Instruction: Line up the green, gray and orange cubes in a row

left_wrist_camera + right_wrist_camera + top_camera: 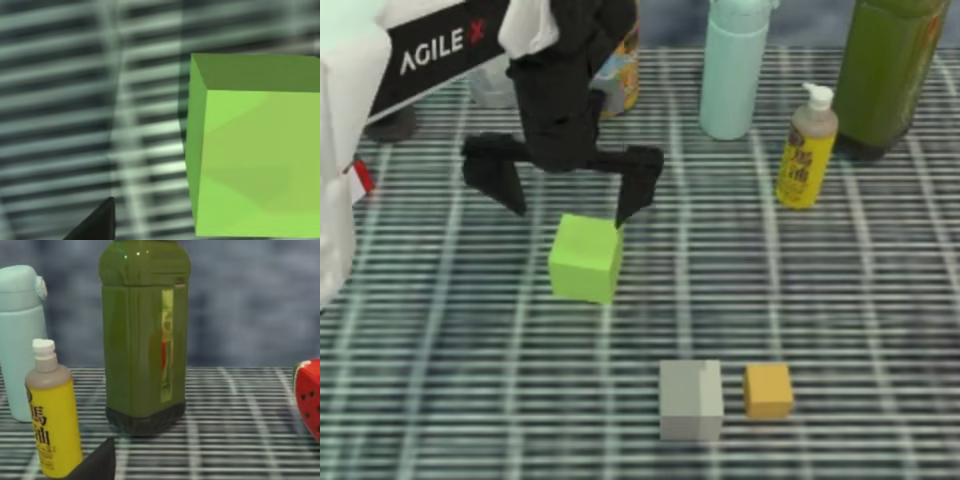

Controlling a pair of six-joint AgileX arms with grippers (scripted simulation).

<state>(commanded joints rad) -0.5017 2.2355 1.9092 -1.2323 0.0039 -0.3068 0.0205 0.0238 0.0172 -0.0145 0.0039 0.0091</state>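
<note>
Left gripper (pixel 570 200) spread wide, hanging just behind green cube (pixel 586 258), right fingertip (pixel 625 215) at cube's rear corner. Gray cube (pixel 691 400) and orange cube (pixel 767 390) side by side near front edge, small gap between, well apart from green. Table (pixel 840 300) covered in striped dark-and-white cloth. Rear row: mint flask (pixel 732 65), yellow pump bottle (pixel 807 148), dark-green bottle (pixel 892 70). Right wrist view alone shows watermelon-patterned object (pixel 309 397) and blurred gray backdrop; right gripper's state: cannot tell.
</note>
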